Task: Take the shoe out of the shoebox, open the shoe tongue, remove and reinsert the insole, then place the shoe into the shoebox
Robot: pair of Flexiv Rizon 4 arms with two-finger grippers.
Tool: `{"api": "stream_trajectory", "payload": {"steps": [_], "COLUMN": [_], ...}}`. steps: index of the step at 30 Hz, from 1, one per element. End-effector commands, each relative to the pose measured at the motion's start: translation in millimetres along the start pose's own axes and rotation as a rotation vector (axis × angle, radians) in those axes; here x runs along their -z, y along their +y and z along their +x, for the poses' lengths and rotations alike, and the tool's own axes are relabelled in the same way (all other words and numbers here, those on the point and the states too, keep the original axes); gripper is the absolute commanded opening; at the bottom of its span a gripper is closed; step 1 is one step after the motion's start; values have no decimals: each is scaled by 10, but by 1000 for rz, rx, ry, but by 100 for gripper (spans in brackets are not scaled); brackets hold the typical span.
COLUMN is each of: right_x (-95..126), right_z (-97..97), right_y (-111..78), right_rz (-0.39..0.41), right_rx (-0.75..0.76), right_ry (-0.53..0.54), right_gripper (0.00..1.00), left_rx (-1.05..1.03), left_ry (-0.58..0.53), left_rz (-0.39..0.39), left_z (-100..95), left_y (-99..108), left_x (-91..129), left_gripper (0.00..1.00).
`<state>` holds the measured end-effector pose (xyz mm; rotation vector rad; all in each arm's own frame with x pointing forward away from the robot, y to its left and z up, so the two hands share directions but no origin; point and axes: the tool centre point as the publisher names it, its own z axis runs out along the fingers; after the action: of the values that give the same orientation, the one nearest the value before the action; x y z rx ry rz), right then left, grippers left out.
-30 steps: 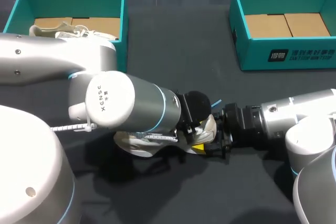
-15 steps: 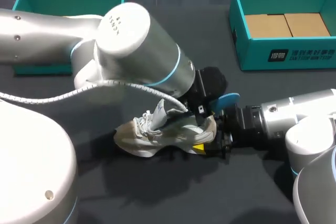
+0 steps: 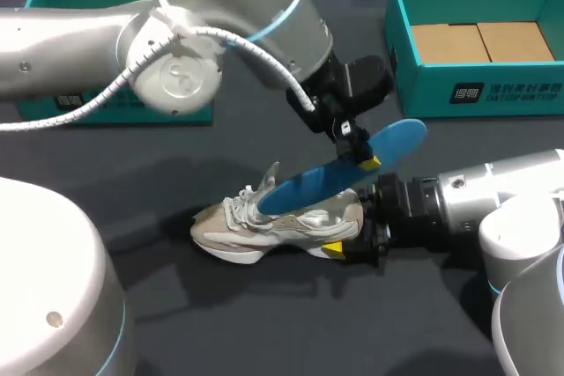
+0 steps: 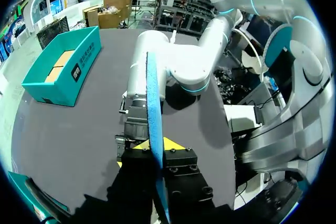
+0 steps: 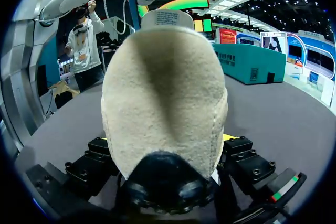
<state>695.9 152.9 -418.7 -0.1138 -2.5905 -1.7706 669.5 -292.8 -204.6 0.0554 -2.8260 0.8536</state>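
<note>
The shoe [image 3: 278, 222], a pale beige trainer, lies on its sole on the dark table [image 3: 264, 323], toe towards the robot's left, well apart from both teal boxes. The right gripper [image 3: 352, 237] is clamped on its heel. In the right wrist view the padded heel fills the space between the two fingers, which press on it from either side.

Above it, the left gripper [image 3: 359, 154] is pinched shut on the blue insole [image 3: 330, 178], gripping it near its higher end. The insole slants down from there to the shoe's opening. Its low tip sits beside the raised tongue [image 3: 269, 178], and I cannot tell whether it has fully cleared the collar. By my reckoning the removal is about done and the reinsertion comes next.

What worries me is that thin grip on a long, flexible piece. The insole could swivel or slide between the fingertips, and then its tip would miss the opening. If the tip catches the laces or the tongue, it may buckle or drag the shoe. The shoe is anchored at the heel only, so it could twist in the right gripper. The tongue could also flop back and close the mouth.

The left arm's bulky elbow hangs over the left shoebox [image 3: 53, 105], and a careless swing might nudge it. The right shoebox [image 3: 480, 94] stands open beyond the right arm.
</note>
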Motion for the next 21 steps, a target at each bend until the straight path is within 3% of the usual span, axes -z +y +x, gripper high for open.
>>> {"api": "stream_trajectory", "payload": {"steps": [1, 19, 21], "right_x": [-18, -18, -18], "right_z": [-1, -1, -1], "right_y": [-16, -16, -16], "right_rz": [3, 3, 3], "right_rx": [-1, -1, -1], "right_ry": [-1, -1, -1], "right_gripper": [0, 0, 0], "left_rx": [-6, -6, 18], "left_ry": [86, 86, 65], "left_rz": [17, 17, 77], "left_z": [30, 30, 90], "left_y": [-4, -4, 6], "left_x": [243, 243, 376], "left_gripper": [0, 0, 0]}}
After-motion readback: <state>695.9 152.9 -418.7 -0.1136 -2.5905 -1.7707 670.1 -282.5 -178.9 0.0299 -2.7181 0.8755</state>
